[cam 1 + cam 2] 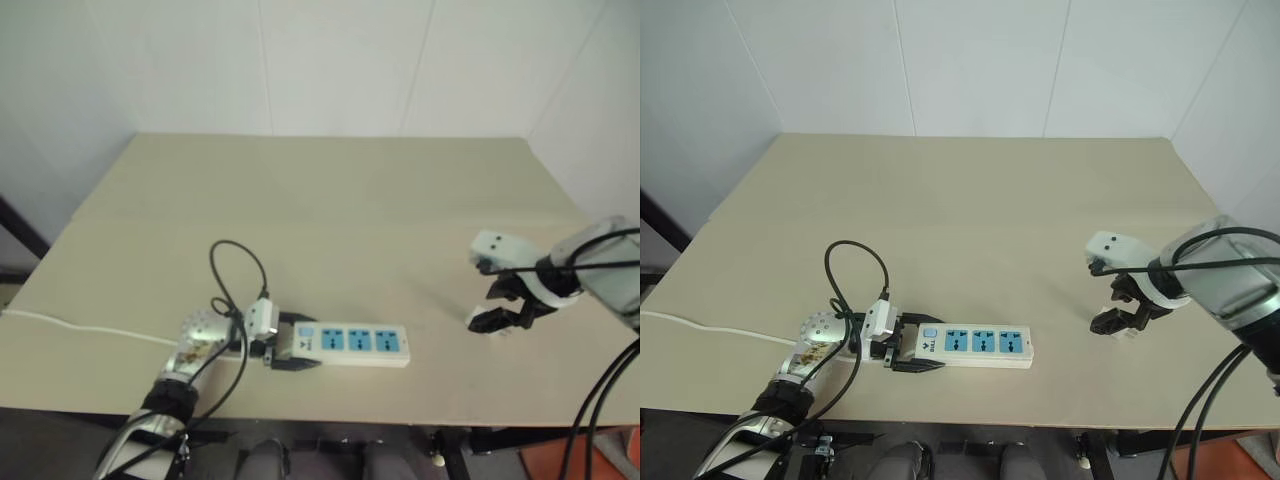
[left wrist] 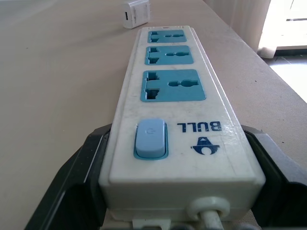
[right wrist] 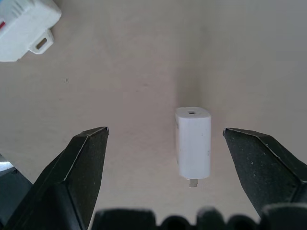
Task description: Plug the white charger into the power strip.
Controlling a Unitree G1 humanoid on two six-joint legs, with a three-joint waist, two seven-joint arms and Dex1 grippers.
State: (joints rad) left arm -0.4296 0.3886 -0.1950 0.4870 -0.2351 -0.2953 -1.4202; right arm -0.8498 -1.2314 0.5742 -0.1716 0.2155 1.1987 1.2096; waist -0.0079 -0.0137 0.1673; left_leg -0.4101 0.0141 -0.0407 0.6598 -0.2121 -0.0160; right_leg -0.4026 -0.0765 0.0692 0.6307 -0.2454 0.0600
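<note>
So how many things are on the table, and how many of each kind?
Power strip, white with blue sockets, its switch end between the left gripper's fingers: 1
White charger, lying on the table between the right gripper's open fingers, not touched: 1
Total: 2

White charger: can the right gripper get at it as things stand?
Probably yes. The right gripper hangs over the white charger, fingers spread to either side, with bare table around it and nothing between.
</note>
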